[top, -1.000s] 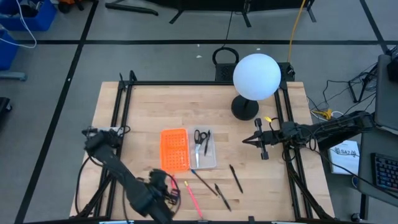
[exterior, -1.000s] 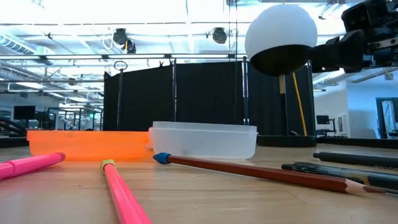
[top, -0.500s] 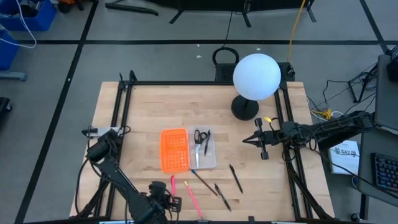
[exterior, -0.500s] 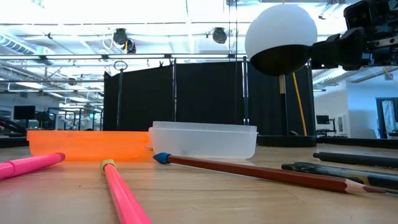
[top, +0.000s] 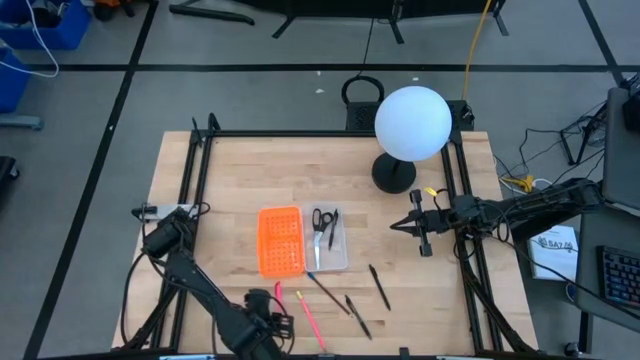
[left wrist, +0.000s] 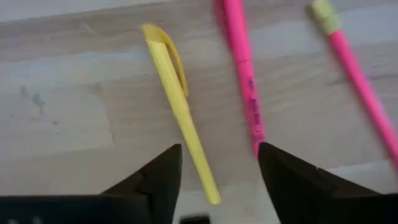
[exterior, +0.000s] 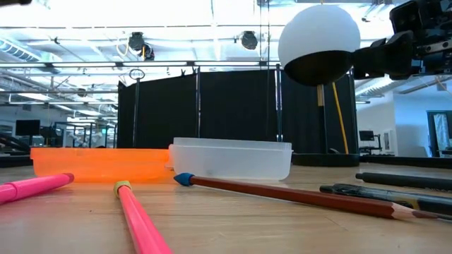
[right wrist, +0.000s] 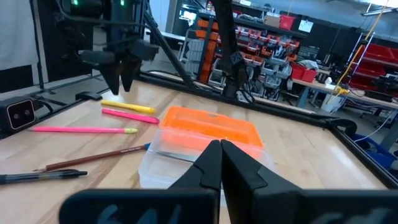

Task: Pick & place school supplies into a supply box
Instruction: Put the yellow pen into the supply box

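A clear supply box [top: 329, 243] sits mid-table with black-handled scissors [top: 320, 220] and a dark pen [top: 333, 228] already inside, an orange panel [top: 280, 241] touching its side. The remaining supplies lie loose on the wood toward the near edge: a yellow pen [left wrist: 179, 103] and a pink pen [left wrist: 244, 81] side by side, a pink pencil [top: 311, 323] with a pale end next to them, a brown pencil [exterior: 296, 197] with a blue cap angling off the box's corner, and two dark pens [top: 379, 286] beyond it.

The left gripper [left wrist: 217, 177] hangs over the near edge of the table, its fingers [left wrist: 163, 177] spread wide and empty, with the lower end of the yellow pen lying between them. The step in hand looks like the approach to that pen. The next move calls for lowering until the fingertips straddle the thin barrel, closing squarely across it so it does not roll toward the pink pen just beside it, then lifting and carrying it to the box.

The right gripper [right wrist: 221, 163] waits at the table's right rail, well apart from the supplies, fingers pressed together on nothing, beside a white globe lamp [top: 412, 123].
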Available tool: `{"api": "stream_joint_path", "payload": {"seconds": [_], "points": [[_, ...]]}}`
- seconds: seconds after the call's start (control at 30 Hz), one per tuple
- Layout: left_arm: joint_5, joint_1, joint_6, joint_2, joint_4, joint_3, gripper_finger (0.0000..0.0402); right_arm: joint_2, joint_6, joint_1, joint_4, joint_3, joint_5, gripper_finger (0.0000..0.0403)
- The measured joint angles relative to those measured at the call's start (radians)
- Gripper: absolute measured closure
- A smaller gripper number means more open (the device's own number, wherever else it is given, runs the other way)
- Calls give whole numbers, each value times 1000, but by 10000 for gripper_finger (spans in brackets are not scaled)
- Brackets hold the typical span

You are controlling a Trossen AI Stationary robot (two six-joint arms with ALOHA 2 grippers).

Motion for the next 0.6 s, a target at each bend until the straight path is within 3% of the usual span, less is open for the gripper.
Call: {"api": "stream_joint_path", "payload": {"seconds": [0.13,0.3,0.47,0.6], "points": [[39,6,12,0,77,-71,155,0,5,0,-4,0,0,403],[58,5,9,0,139,-157,159,0,11,0,-7,0,0,403],[85,5,3,-10,186,-219,191,0,11,0,-11,0,0,403],[85,4,10,-8,191,-238,239,0,12,0,-12,0,0,403]]}}
